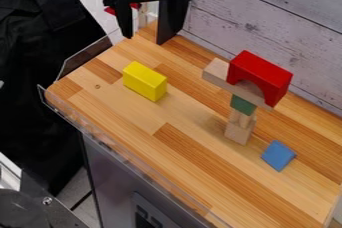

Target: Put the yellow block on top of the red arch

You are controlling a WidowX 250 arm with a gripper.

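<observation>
From my camera I see the tool [145, 38] at the top of the view, its two fingers spread wide with nothing gripped, above the far end of the wooden surface [120, 139]. My yellow block [145, 81] lies directly on that surface, apart from the red arch [267, 72], which sits on a wooden plank [216, 72] crossing a green block [242, 105] atop light wooden pieces [238, 131]; I have a blue block [278, 155] near the stack's foot.

Wooden tabletop [133, 127], yellow block [144, 81], blue block [278, 155], tower [243, 105]
</observation>
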